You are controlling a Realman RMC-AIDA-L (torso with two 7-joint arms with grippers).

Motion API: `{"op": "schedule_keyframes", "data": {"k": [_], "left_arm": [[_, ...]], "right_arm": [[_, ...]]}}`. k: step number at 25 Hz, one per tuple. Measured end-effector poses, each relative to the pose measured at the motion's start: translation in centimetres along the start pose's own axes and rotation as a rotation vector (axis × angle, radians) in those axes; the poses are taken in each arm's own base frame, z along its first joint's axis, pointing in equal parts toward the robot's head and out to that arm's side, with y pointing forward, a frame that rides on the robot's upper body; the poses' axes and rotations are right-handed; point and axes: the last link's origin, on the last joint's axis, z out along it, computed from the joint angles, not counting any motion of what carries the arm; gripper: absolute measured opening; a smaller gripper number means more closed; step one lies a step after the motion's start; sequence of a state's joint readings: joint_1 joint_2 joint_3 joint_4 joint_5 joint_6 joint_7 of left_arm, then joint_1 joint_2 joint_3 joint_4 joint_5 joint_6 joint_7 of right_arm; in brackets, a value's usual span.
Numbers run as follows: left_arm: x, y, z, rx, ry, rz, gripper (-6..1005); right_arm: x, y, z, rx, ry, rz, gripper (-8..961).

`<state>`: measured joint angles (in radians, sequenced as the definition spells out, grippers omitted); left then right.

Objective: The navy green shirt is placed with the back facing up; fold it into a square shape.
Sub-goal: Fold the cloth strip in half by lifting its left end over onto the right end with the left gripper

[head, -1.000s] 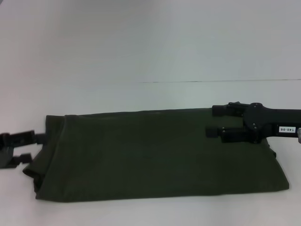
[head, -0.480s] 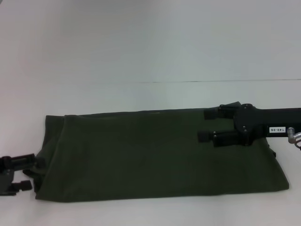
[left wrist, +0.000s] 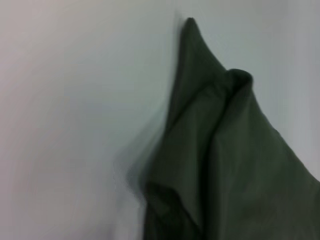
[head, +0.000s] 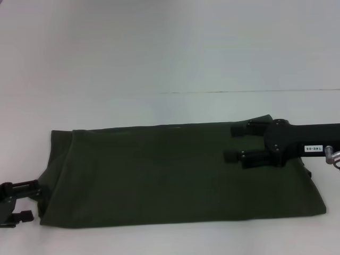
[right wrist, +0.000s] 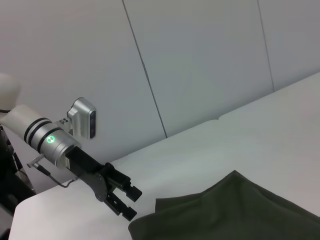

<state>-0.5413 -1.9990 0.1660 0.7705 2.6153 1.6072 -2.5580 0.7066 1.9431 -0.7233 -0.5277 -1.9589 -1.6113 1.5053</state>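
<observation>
At the lower left of my head view, the left hand (head: 21,201) sits with its fingers spread, just off the shirt's left edge and gripping nothing. The navy green shirt (head: 175,175) lies across the lower half of the white worktop (head: 159,64), folded into a long band. At right, my right hand (head: 234,143) hovers over the shirt's upper right corner, fingers apart, empty.

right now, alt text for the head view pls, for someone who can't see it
A navy green shirt, folded into a long band, lies across a white table. The right gripper is open above the shirt's right end, and the left gripper is open beside its left end, holding nothing.
</observation>
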Motion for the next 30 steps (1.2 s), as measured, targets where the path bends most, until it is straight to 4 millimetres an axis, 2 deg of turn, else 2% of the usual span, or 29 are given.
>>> {"op": "schedule_keyframes", "data": {"k": [19, 30], "left_arm": [[-0.1, -0.3, 1.9, 0.025, -0.023, -0.034, 906], [-0.1, 0.8, 3.2, -0.004, -0.065, -0.026, 906]], "right_arm": [[0.2, -0.1, -0.3, 0.01, 0.002, 0.002, 896], [0.2, -0.2, -0.4, 0.015, -0.001, -0.005, 891]]}}
